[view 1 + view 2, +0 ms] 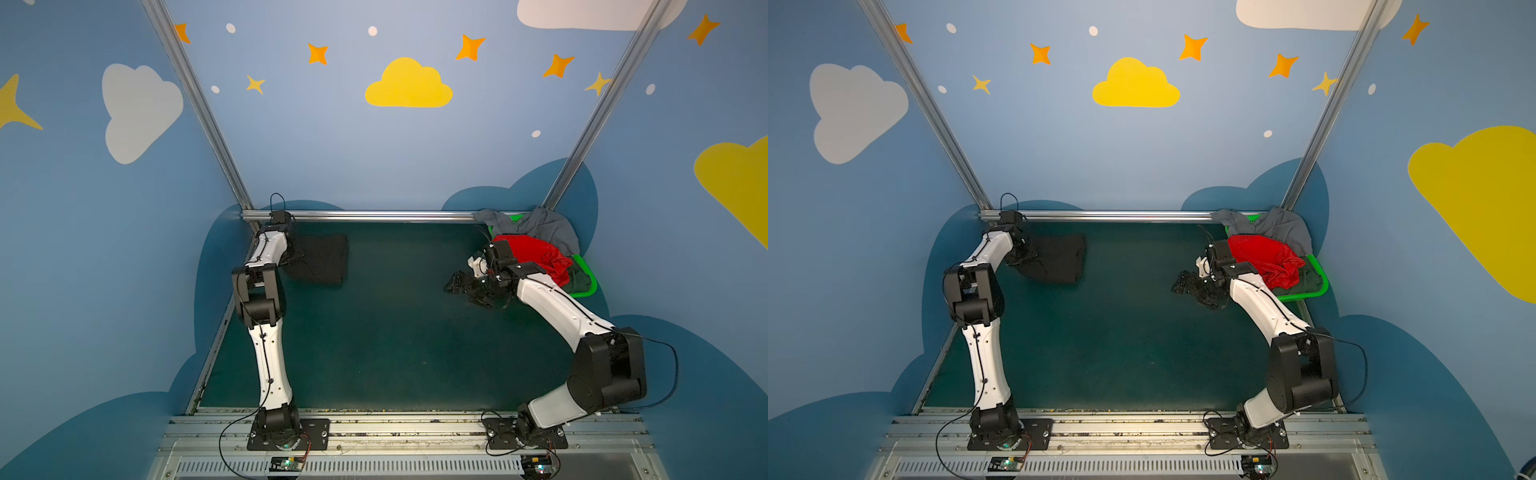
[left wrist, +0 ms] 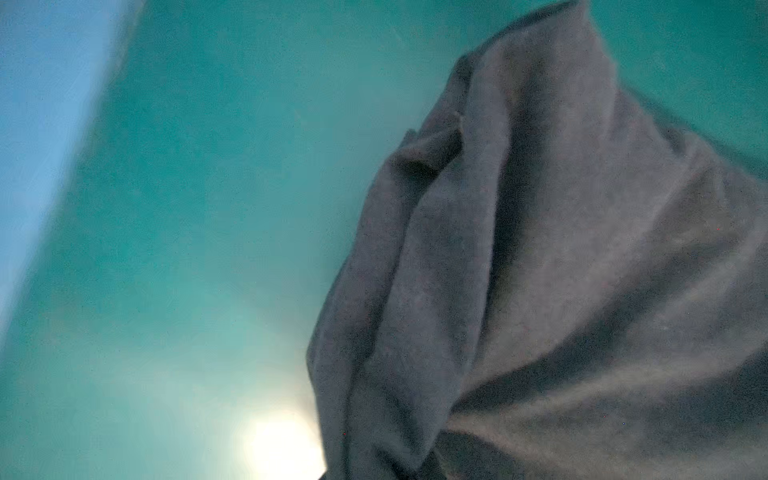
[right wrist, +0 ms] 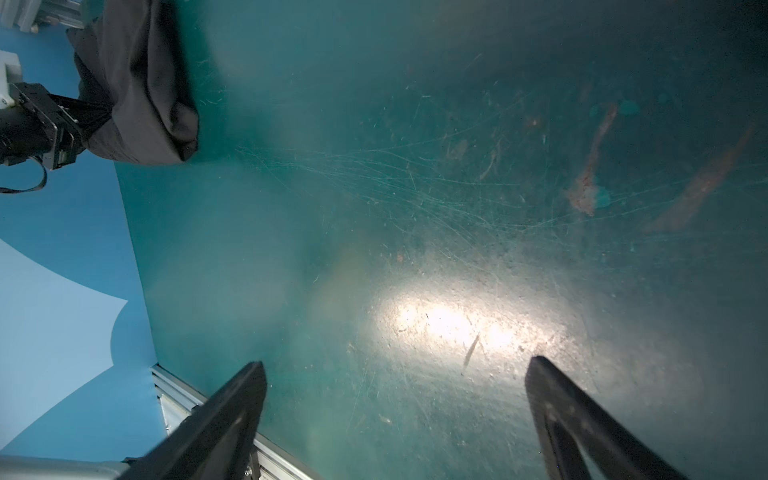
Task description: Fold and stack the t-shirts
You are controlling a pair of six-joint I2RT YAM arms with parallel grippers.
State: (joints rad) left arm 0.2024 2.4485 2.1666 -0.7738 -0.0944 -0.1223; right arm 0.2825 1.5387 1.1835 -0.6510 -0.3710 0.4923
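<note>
Left gripper clenched on black t-shirt, far-left mat corner; right gripper released (over bare mat); red t-shirt lay in green basket just right of it, right arm nearer

Top views: high, looked down, shared whole table | wrist views: looked ahead of left gripper, right gripper; shared black t-shirt

blue starry wall, teal tabletop
</note>
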